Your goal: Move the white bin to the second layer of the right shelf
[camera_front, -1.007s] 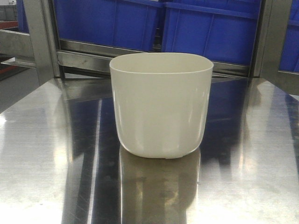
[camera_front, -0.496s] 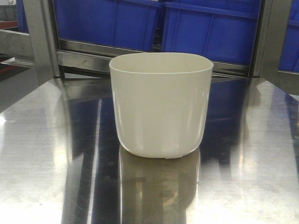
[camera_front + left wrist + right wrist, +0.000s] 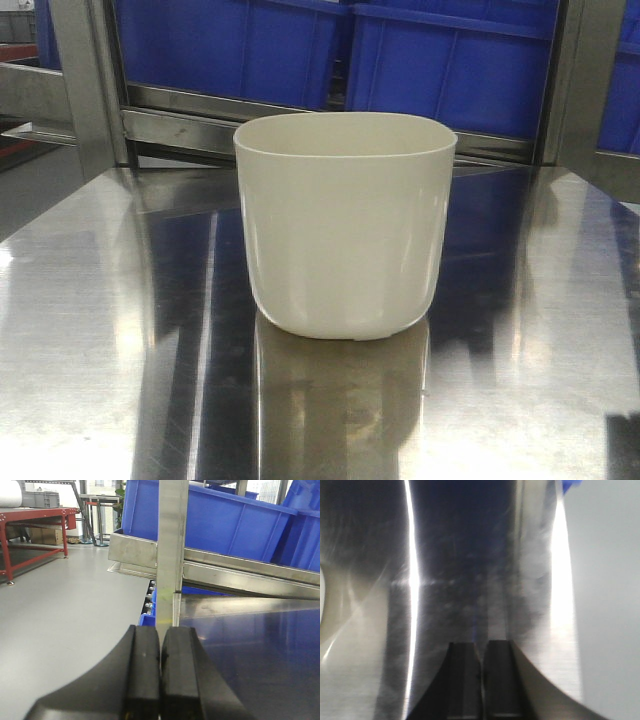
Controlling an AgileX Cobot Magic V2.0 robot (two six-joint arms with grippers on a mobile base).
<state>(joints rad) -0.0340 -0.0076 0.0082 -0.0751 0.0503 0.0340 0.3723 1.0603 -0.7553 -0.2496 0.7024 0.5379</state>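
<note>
Since the bench is brushed steel and mirror-shiny, the bin gets reflected right below where it's set, upright, mid-bench. It's smooth cream plastic, rounded-square, thin-rimmed. Blue crates are racked behind on steel rails. Grey floor and a red-framed table can be seen off to one side. Left fingers and right fingers are pressed together, nothing gripped.

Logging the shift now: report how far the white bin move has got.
Nothing looks done: the white bin stands upright on the steel tabletop, in front of the blue crates. The left gripper and right gripper are both shut and empty. Remaining: grasping, lifting and shelving it.
</note>
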